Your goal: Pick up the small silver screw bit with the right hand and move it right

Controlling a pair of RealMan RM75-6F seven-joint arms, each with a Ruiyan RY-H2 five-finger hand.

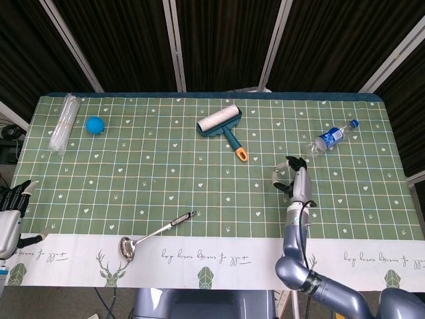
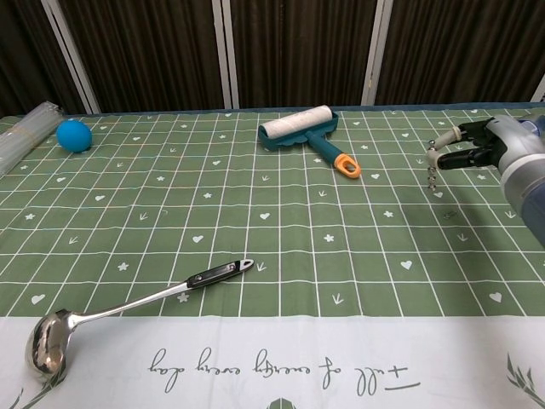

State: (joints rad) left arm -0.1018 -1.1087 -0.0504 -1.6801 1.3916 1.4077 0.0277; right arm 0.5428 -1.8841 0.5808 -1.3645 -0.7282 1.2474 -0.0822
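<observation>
Right robot hand point(image 2: 470, 146) has the screw bit point(image 2: 432, 173) pinched and lifted off the green bench point(image 2: 281, 230)!
Nearest is one ladle point(image 2: 128, 307). The bit is a thin silver sliver hanging from the fingertips point(image 2: 436, 157), right side. The left robot hand point(image 1: 12, 211) idles at the left edge, fingers extended, holding nothing. Farther back: one lint roller point(image 2: 306, 132), one ball point(image 2: 74, 135), one clear bundle point(image 1: 65, 123), one bottle point(image 1: 331, 139).

Dark pleated curtains point(image 1: 219, 40) filling the back, pale slanted metal poles point(image 1: 174, 45) crossing in front, green grid-patterned tablecloth point(image 1: 166, 173) with hearts covering the table, white lettered border strip point(image 2: 281, 366) along its near edge, even overhead light
</observation>
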